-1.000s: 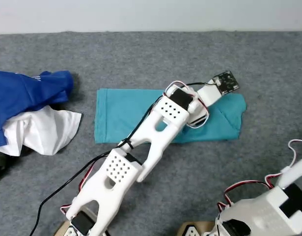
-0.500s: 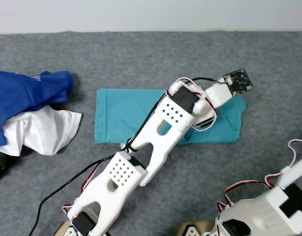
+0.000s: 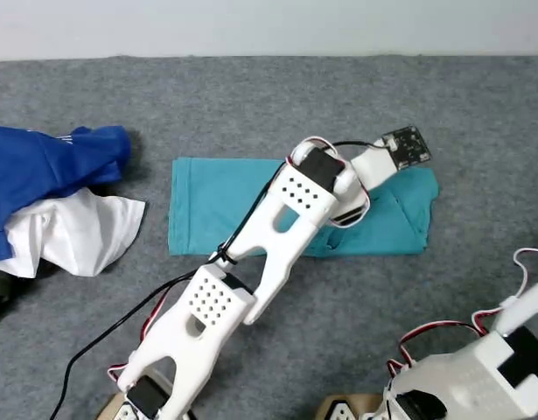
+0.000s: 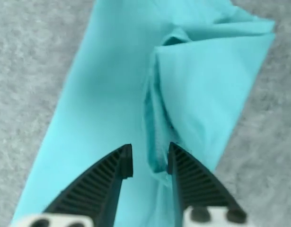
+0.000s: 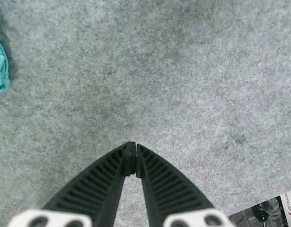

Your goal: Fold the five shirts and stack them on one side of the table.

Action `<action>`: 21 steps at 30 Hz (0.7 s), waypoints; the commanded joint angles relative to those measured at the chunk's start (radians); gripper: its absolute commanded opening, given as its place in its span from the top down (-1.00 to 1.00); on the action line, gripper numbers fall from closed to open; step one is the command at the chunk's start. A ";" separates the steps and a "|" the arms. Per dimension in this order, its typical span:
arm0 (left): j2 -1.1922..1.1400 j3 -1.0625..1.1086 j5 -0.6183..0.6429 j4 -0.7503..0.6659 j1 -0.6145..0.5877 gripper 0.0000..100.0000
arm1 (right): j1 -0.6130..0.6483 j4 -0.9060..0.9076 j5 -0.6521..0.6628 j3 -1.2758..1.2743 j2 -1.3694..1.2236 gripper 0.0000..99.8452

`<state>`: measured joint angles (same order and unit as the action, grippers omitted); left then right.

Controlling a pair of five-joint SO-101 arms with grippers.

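Left gripper (image 4: 146, 160) apart, astride raised fold of shirt (image 4: 102, 85): sink lower, pinch every layer. Right gripper (image 5: 132, 163) together above worktop (image 5: 207, 71).

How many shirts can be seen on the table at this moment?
3. A teal shirt lies folded into a flat strip in the middle; a blue shirt is bunched at the far left, partly over a white shirt. More may be hidden under that pile or outside the picture.
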<state>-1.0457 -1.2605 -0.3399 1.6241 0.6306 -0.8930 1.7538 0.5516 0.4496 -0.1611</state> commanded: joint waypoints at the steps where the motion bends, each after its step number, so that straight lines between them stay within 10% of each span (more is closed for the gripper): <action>1: 0.014 -0.008 -0.012 -0.048 -0.020 0.75 | -0.012 0.041 0.008 0.054 0.067 0.98; 21: -0.074 -0.145 -0.008 0.051 0.149 0.82 | -0.012 0.041 0.008 0.054 0.062 0.98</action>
<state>-1.1362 -1.3050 -0.3399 1.6134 0.7350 -0.8930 1.7538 0.5516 0.4496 -0.1611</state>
